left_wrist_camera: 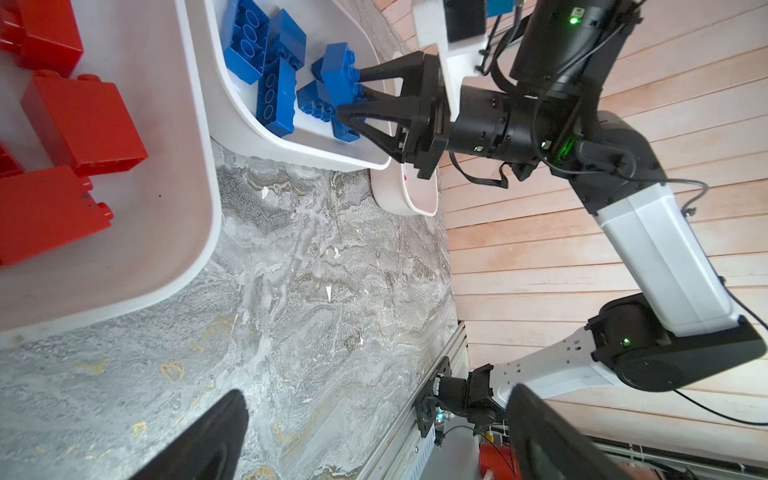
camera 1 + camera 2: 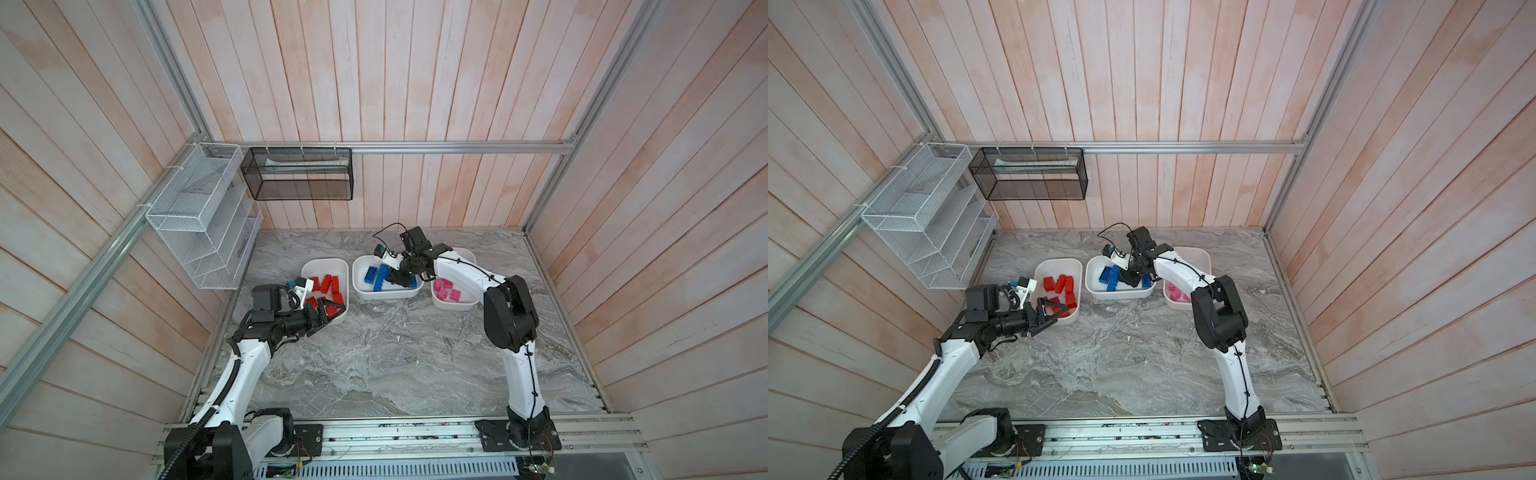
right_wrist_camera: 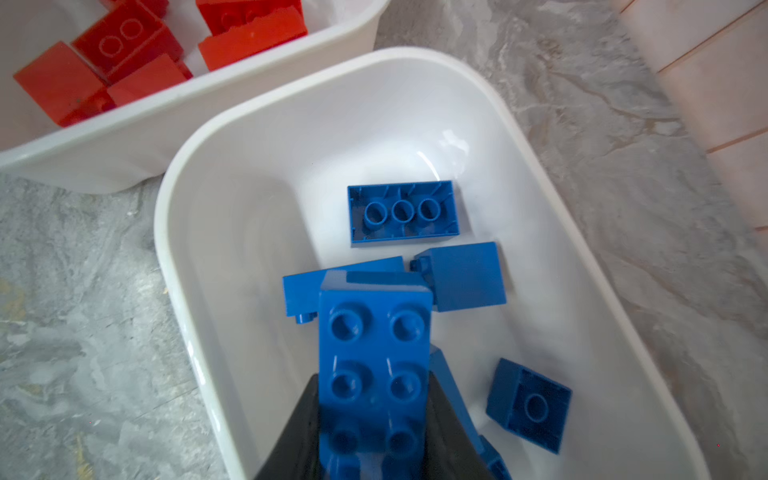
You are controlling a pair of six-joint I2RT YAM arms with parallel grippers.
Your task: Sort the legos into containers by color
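1. Grey marbled desk (image 2: 395, 353) carries three white tubs (image 2: 1121, 296) in a row near its far edge.
2. Left tub (image 2: 324, 262) holds red bricks (image 2: 328, 284); right tub (image 2: 453, 306) holds pink bricks (image 2: 446, 289).
3. Right end effector (image 2: 392, 276) is clamped on an oblong blue brick (image 3: 374, 365) above the middle tub (image 2: 386, 296), where other blue bricks (image 3: 401, 212) lie.
4. Left end effector (image 2: 332, 309) gapes wide, holding nothing, over the left tub's near right corner.

White containers (image 2: 324, 261) hold red legos (image 2: 334, 286), blue legos (image 2: 371, 275) and pink legos (image 2: 446, 286) on grey-veined tabletop (image 2: 395, 353).
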